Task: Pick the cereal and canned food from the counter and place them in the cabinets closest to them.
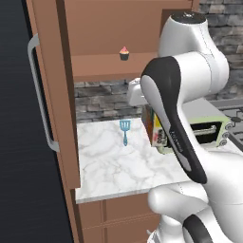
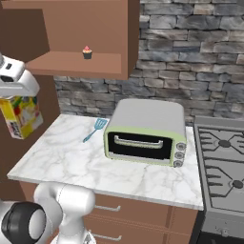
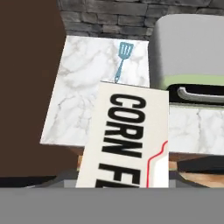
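Gripper [image 2: 19,95] was clamped narrow on the top of the cereal [image 2: 21,116], which hung clear above the surface [image 2: 71,162], off its left end, tilted slightly. In the hand view the box's white panel ran straight out from the gripper, long axis in line with it, with the blue spatula [image 3: 122,59] lying on the marble beyond. The open cabinet shelf [image 2: 71,64], carrying a small cupcake [image 2: 86,52], sat higher than the box and farther back. Judgement: the coming move turns on that offset, up and forward toward the shelf edge, the box's lower end clearing the shelf lip.
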{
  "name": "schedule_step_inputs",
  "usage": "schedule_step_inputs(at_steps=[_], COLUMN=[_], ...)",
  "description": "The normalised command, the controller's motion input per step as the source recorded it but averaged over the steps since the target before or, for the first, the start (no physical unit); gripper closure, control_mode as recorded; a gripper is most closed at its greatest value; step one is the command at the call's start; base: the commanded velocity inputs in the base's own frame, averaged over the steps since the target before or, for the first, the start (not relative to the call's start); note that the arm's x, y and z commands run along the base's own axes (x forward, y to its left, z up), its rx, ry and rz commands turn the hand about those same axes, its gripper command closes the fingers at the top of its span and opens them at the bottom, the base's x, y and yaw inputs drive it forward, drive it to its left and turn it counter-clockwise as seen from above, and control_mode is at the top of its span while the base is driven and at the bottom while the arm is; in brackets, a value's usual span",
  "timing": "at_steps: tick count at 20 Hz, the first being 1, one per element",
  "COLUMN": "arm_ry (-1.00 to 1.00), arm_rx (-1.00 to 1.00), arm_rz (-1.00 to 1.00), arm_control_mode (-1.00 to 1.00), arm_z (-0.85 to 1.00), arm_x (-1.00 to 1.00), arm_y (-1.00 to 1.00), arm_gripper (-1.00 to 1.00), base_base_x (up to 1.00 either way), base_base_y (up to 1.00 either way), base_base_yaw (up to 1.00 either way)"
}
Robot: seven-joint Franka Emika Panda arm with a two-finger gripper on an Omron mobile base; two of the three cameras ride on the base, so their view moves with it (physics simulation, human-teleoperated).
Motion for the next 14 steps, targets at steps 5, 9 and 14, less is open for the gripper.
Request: schedule_step_inputs(at_steps=[5,9,14], arm_ry=[-0.2,-0.19,-0.13], arm_rx=[0.07,0.09,0.06], arm_rz=[0.15,0.14,0.14], arm_control_mode=[-1.0,-1.0,-1.0], arm_z=[0.58,0.7,0.53], arm_x=[0.25,0.27,0.3], arm_y=[-0.01,0.0,0.0], arm_gripper=[1.0,1.0,1.0], base_base_x=[0.0,0.0,0.0], base_base_y=[0.0,0.0,0.0], base_base_yaw=[0.0,0.0,0.0])
